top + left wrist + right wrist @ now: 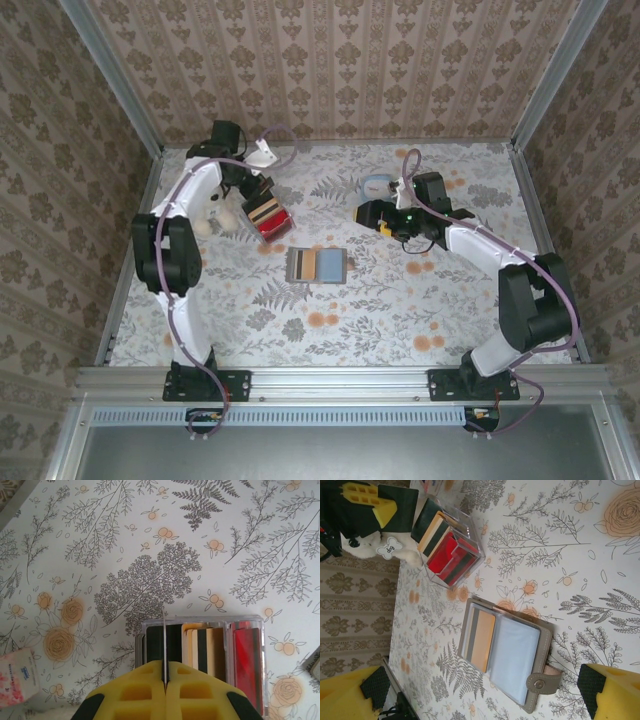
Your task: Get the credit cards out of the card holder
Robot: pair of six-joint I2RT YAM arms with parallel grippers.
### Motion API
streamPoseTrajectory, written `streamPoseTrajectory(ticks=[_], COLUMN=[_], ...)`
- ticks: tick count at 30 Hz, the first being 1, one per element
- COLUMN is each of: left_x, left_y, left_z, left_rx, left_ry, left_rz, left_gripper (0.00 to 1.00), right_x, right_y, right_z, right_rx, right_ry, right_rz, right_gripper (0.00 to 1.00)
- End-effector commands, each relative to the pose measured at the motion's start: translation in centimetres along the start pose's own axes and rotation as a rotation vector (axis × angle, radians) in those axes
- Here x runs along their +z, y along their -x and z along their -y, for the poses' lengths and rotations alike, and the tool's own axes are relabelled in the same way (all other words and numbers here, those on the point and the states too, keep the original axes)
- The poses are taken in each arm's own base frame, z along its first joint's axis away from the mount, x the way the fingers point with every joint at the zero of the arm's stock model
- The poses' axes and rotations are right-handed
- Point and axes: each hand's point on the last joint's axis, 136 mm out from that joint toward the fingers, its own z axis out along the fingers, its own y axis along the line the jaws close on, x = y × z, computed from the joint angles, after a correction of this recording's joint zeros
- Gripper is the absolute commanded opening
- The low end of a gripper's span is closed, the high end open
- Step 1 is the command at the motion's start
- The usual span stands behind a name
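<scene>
Card holder point(316, 265) lies open mid-worktop point(400, 310), an orange card point(482, 640) in its pocket; left jaws clamp a thin credit card point(164, 630) edge-on over the clear box point(470, 550), right jaws spread wide nearby

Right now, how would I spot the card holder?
Look at the middle of the flowery table. The card holder lies flat and open there, grey-brown outside, with an orange card and pale blue inside. The nearby clear box instead stands tall, with black, tan and red stripes.
</scene>
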Motion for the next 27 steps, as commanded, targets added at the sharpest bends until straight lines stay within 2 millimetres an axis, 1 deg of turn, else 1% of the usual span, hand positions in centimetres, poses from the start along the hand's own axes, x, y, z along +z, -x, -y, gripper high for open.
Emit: streamPoseTrajectory(ticks=[1, 5, 7, 12, 13, 17, 18, 22, 25, 27], left_x=[0.5, 1.2, 1.5, 1.8, 1.8, 1.3, 1.1, 0.1, -1.6, -3.0], left_y=[-1.5, -2.4, -2.8, -3.0, -2.9, -2.1, -2.0, -1.1, 0.7, 2.0], left_z=[0.5, 0.5, 0.2, -0.2, -0.3, -0.9, -1.2, -1.7, -1.9, -2.2], left_rx=[0.021, 0.011, 0.011, 0.005, 0.001, -0.006, -0.008, -0.023, -0.052, -0.103], left_ry=[-0.045, -0.051, -0.032, -0.022, -0.018, 0.012, 0.025, 0.063, 0.089, 0.121], left_rz=[-0.064, -0.100, -0.118, -0.132, -0.125, -0.107, -0.104, -0.075, -0.006, 0.049], left_gripper=[0.00, 0.00, 0.00, 0.00, 0.03, 0.25, 0.28, 0.34, 0.37, 0.42], right_x=[-0.3, -0.4, -0.4, -0.3, -0.3, -0.4, -0.4, -0.4, -0.3, -0.2], right_y=[0.7, 0.7, 0.7, 0.6, 0.6, 0.7, 0.8, 0.8, 0.8, 0.8], right_z=[0.0, 0.0, 0.0, 0.0, 0.1, -0.2, -0.2, -0.2, 0.0, 0.0], right_rx=[-0.009, -0.013, -0.011, -0.009, -0.008, -0.012, -0.014, -0.017, -0.013, -0.011], right_ry=[-0.017, -0.020, -0.020, -0.020, -0.020, -0.014, -0.015, -0.016, -0.019, -0.019], right_rz=[0.011, 0.014, 0.012, 0.009, 0.010, 0.009, 0.011, 0.010, 0.008, 0.006], right_gripper=[1.00, 1.00, 1.00, 1.00, 1.00, 1.00, 1.00, 1.00, 1.00, 1.00])
